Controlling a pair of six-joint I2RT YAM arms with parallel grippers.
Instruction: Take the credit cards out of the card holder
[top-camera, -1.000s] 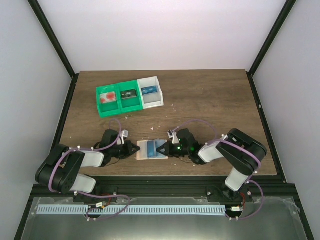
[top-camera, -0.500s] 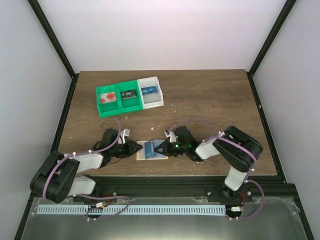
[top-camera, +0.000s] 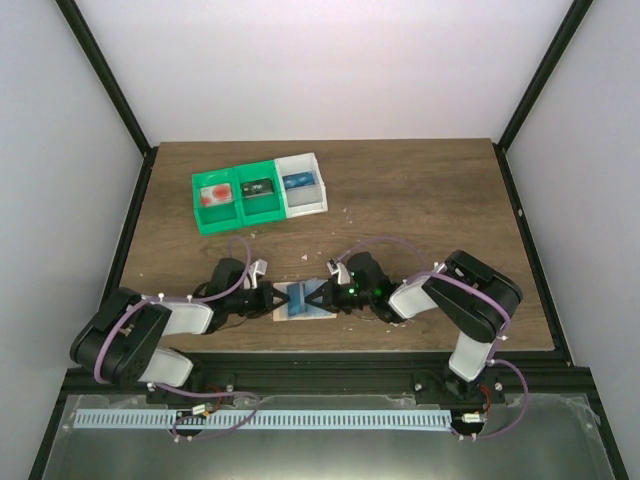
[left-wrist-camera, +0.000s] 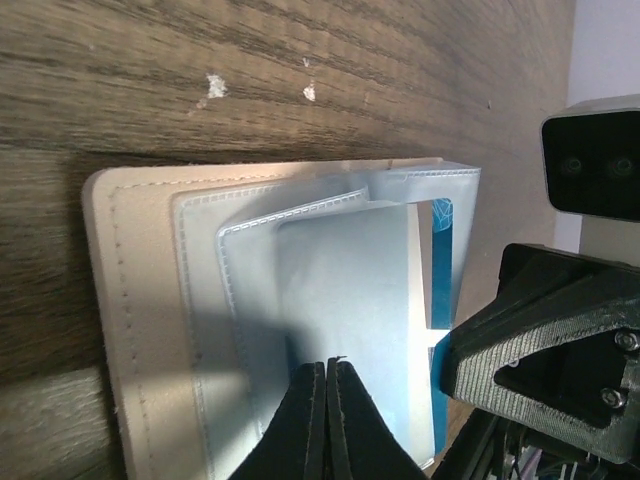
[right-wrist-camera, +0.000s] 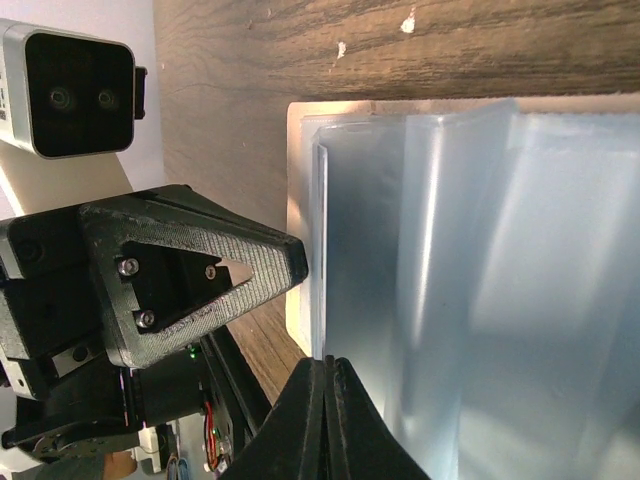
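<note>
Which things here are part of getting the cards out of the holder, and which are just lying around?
Job: holder, teal card inside it, red card, dark card, blue card, left pincer, right pincer.
Lying about: green trays, white tray, specks.

The tan card holder (left-wrist-camera: 135, 330) lies flat, grey-blue pockets up, under the closed tips of the left gripper (left-wrist-camera: 326, 366) and right gripper (right-wrist-camera: 327, 366), a blue credit card (left-wrist-camera: 441, 222) peeking from one pocket.

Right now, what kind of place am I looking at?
Probably a robot work cell: white walls and a black frame enclose a wooden table, with left arm and right arm bolted at its near edge.
</note>
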